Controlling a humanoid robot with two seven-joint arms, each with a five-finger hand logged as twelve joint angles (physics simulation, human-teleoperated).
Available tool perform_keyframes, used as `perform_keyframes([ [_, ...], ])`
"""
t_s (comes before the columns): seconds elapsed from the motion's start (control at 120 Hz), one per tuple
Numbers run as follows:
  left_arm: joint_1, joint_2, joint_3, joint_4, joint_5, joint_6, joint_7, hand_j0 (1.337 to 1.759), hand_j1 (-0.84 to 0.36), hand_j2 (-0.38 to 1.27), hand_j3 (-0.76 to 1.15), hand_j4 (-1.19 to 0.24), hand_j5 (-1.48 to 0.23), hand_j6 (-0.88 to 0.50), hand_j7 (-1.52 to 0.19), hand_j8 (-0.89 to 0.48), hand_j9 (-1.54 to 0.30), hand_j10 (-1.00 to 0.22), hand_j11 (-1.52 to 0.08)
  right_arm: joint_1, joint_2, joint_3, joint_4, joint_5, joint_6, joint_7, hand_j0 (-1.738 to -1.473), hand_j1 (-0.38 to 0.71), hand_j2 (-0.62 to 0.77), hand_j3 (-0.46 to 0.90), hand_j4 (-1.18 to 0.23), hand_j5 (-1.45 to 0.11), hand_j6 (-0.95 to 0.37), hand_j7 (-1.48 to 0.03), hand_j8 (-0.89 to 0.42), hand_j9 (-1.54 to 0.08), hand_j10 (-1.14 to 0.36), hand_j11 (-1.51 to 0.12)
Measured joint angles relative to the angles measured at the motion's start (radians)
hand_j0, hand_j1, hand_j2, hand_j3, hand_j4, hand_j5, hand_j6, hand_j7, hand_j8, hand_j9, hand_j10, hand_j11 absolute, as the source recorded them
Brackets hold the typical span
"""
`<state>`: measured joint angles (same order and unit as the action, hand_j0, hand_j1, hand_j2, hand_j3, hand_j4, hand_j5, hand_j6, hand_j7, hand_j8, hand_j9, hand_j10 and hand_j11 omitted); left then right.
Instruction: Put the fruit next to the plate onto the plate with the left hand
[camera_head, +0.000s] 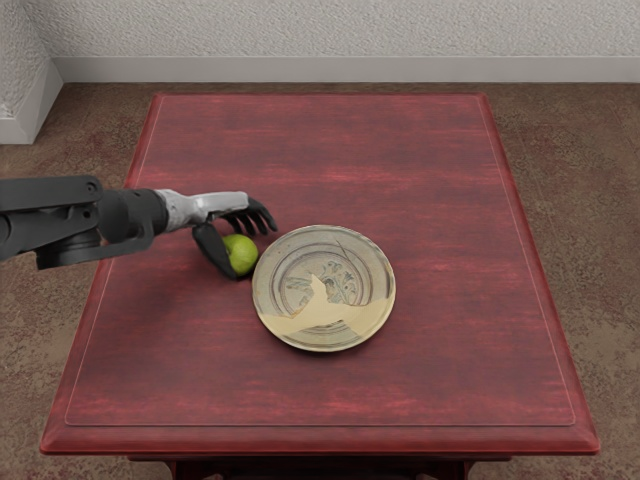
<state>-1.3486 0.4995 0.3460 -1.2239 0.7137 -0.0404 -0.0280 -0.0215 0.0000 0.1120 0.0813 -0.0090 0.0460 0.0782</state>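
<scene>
Fingers (258, 218) of my left hand (225, 232) are still open around the lime (242, 252), with the thumb against its 8 o'clock side and the others arched over its 12 o'clock side, so I read it as not yet gripped. I see the lime low on the red tabletop (420, 180), just beside the rim of the plate (385, 290) at the plate's 10 o'clock. My left arm reaches in from 9 o'clock.

The left hand (228, 230) partly hides the lime (243, 253).
</scene>
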Motion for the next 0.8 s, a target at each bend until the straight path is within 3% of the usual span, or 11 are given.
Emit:
perform_keyframes([
  [0.458, 0.009, -0.001, -0.001, 0.0, 0.032, 0.008, -0.001, 1.657, -0.2, 0.16, 0.0, -0.46, -0.63, -0.46, -0.63, -0.46, -0.63, -0.46, -0.63, 0.0, 0.0, 0.0, 0.0, 0.0, 0.0, 0.0, -1.658, -0.35, 0.0, 0.0, 0.0, 0.0, 0.0, 0.0, 0.0, 0.0, 0.0, 0.0],
  [0.8, 0.017, 0.002, -0.001, 0.0, 0.034, 0.008, -0.002, 1.655, -0.21, 0.14, 0.0, -0.52, -0.7, -0.46, -0.7, -0.4, -0.71, -0.51, -0.71, 0.0, 0.0, 0.0, 0.0, 0.0, 0.0, 0.0, -1.658, -0.35, 0.0, 0.0, 0.0, 0.0, 0.0, 0.0, 0.0, 0.0, 0.0, 0.0],
])
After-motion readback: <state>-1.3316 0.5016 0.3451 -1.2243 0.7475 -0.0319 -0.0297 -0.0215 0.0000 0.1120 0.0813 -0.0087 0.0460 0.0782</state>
